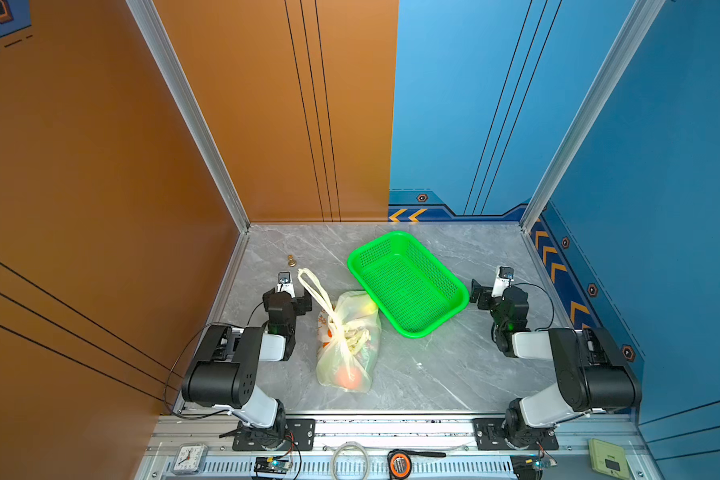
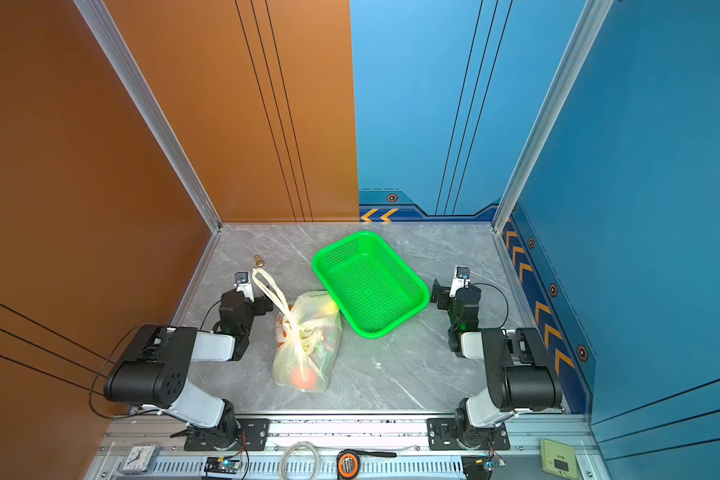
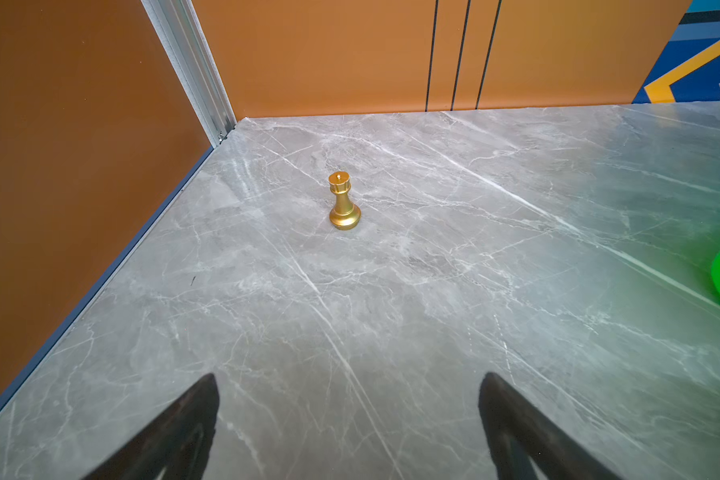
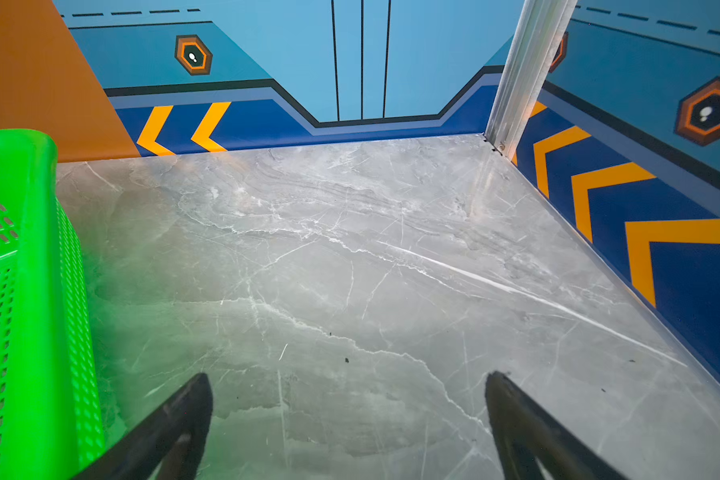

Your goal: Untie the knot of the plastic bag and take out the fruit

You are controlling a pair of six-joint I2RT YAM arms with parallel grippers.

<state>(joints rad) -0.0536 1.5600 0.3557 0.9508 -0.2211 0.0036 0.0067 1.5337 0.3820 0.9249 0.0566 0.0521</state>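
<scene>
Left gripper (image 3: 350, 376) and right gripper (image 4: 350, 376) both spread wide, empty. We read the plastic bag (image 1: 346, 345) as laid between them so both reach the knot (image 1: 341, 328), tied on top. Green basket (image 1: 412, 333) just beside, likely for the fruit (image 1: 348, 377) inside.

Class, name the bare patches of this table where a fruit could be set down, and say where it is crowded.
Bare: the near stretch of table between bag and right arm; the far right corner beyond the basket. Crowded: the left, where left arm, bag, chess piece and basket sit close.
</scene>
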